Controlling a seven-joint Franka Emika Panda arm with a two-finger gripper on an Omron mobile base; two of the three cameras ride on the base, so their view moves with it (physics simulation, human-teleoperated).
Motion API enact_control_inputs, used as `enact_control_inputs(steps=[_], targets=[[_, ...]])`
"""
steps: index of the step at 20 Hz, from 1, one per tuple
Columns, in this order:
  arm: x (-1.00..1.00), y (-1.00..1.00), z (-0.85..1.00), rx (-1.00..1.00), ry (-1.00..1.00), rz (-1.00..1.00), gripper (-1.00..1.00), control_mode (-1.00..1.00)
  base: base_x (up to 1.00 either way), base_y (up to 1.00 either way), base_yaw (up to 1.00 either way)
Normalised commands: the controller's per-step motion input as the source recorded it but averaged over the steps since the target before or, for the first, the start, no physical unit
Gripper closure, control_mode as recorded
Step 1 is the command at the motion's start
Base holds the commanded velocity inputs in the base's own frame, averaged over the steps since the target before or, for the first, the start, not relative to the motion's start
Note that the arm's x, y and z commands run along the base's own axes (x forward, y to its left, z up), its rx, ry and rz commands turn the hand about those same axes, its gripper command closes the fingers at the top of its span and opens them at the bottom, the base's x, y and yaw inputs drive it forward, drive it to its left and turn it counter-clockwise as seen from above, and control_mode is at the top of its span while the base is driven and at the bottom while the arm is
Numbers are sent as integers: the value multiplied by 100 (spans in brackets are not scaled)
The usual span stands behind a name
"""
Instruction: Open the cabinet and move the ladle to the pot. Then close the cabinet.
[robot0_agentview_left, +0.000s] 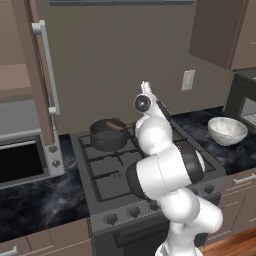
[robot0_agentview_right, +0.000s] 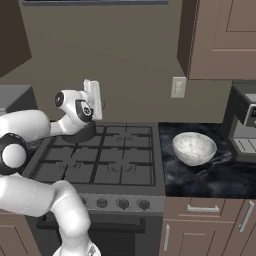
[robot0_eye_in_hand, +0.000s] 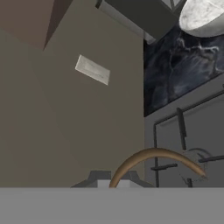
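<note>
While the pincer (robot0_agentview_left: 145, 88) pinches the ladle (robot0_eye_in_hand: 153, 162) above the pot (robot0_agentview_left: 107, 134), lower gently, centred, before releasing.

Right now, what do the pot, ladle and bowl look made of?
Pot: dark metal, probably; matte grey-black with a thick rim.
Ladle: wood, apparently; plain brown, no shine.
Bowl: stone or ceramic, perhaps; white with grey mottling. All rendered, so uncertain.
</note>
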Motion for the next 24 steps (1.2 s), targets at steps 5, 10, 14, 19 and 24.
enact_control_inputs(steps=[5,10,14,19,24], targets=[[6,3,-14,0,0,-3,100,-100,0,0,0],[10,4,-15,0,1,-3,100,-100,0,0,0],[8,2,-11,0,0,-3,100,-100,0,0,0],[8,4,-21,0,3,-4,100,-100,0,0,0],[8,6,-28,0,5,-2,100,-100,0,0,0]])
